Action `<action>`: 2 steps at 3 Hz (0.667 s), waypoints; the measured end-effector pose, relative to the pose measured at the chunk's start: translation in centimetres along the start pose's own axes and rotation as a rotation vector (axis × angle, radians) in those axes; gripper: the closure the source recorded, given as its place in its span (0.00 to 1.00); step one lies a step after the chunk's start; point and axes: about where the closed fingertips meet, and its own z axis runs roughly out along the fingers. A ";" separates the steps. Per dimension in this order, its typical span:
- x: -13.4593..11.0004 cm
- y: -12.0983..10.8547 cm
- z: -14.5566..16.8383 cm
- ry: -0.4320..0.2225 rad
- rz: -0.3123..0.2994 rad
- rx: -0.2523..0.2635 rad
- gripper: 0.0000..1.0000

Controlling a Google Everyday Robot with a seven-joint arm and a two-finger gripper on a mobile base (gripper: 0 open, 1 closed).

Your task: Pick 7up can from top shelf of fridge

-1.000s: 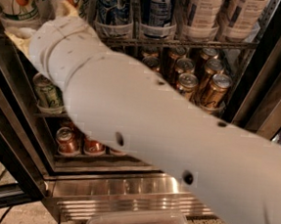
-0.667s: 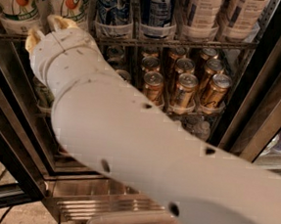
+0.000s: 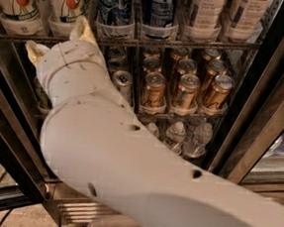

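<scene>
Slanting up-left, the arm (image 3: 127,164) holds its tool (image 3: 59,39) spread wide just below the 7up can (image 3: 67,2).

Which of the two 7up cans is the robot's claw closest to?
The right 7up can, beside the blue can. The open gripper is just below it, one fingertip near its holder; the left 7up can stands farther off.

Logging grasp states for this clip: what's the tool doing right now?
Tool: open, holding nothing, at the top shelf rail just under a 7up can.
</scene>
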 end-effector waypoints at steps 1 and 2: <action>0.4 -0.3 0.3 0.004 0.000 0.024 0.15; 0.5 -0.8 0.8 -0.002 0.007 0.046 0.15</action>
